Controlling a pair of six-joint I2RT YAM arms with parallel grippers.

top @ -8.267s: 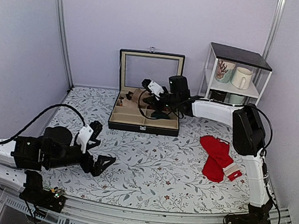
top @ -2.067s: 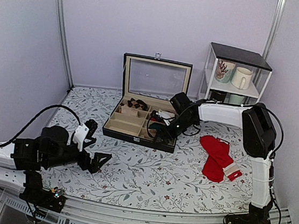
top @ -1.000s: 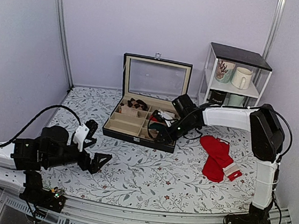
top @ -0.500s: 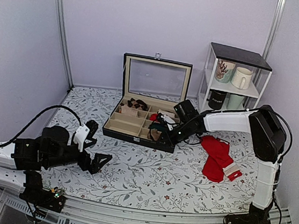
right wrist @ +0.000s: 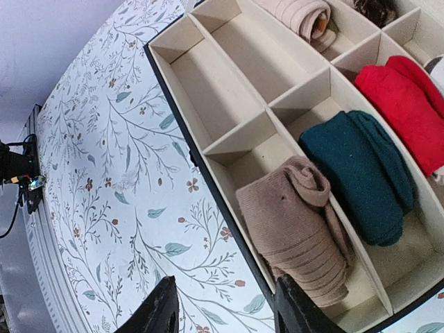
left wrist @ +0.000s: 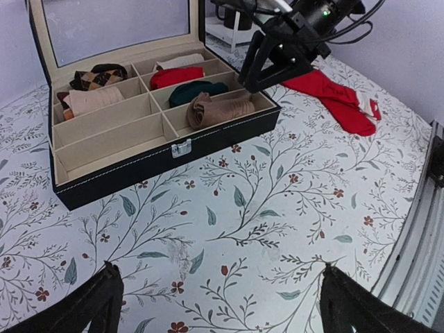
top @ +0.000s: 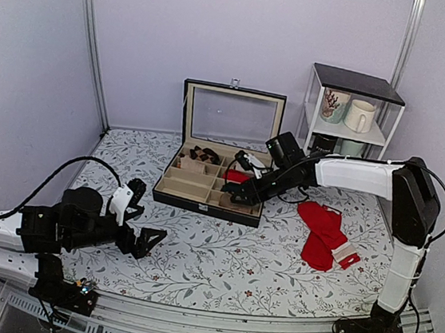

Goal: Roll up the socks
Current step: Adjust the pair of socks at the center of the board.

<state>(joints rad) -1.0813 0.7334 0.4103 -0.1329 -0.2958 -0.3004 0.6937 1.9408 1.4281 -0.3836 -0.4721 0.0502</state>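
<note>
The socks (right wrist: 298, 229) are a tan ribbed roll lying in the front right compartment of the black box (right wrist: 208, 189). The left wrist view shows the socks (left wrist: 218, 109) beside a dark green roll. My right gripper (right wrist: 225, 313) hovers just above the box's front edge, open, with nothing between its fingers and the socks apart from them. From above, the right gripper (top: 239, 194) hangs over the box's (top: 199, 204) front right corner. My left gripper (top: 150, 239) hovers well above the table at the left, wide open and empty (left wrist: 222, 305).
Other compartments hold a red roll (right wrist: 406, 104), a green roll (right wrist: 364, 173), a pale roll (right wrist: 305, 17) and a patterned roll (left wrist: 94, 73). Red socks with a white tag (top: 323, 234) lie right of the box. A white shelf with mugs (top: 354, 109) stands at the back right.
My right gripper's jaws have widened and the arm has moved down and toward the front of the box. The tan roll stays in its compartment. The left arm has not moved.
</note>
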